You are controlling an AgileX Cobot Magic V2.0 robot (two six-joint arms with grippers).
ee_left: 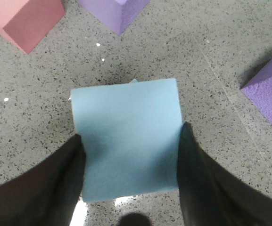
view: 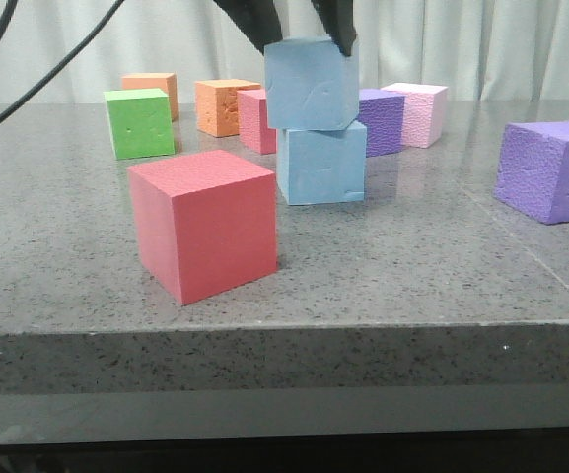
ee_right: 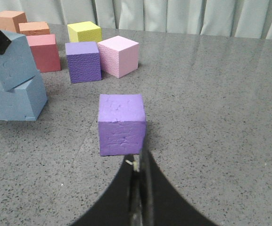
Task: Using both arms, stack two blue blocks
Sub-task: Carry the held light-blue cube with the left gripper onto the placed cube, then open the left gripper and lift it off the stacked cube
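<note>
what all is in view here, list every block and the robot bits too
blue blocks: 2, pale blue, mid table, upper blue block on lower blue block, sitting skewed
red cube: 1, front left
green cube: 1, back left
orange cubes: 2, back
yellow cube: 1, back
dark pink cube: 1, behind the stack
purple cubes: 2, one right, one back
light pink cube: 1, back
table: 1, grey speckled
left gripper: black, shut on the upper blue block
right gripper: black, shut, behind the right purple cube

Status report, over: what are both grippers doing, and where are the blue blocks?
Left gripper shut on upper blue block, which sits skewed on lower blue block. Right gripper shut, holds nothing, behind purple cube. Nothing in the way.
</note>
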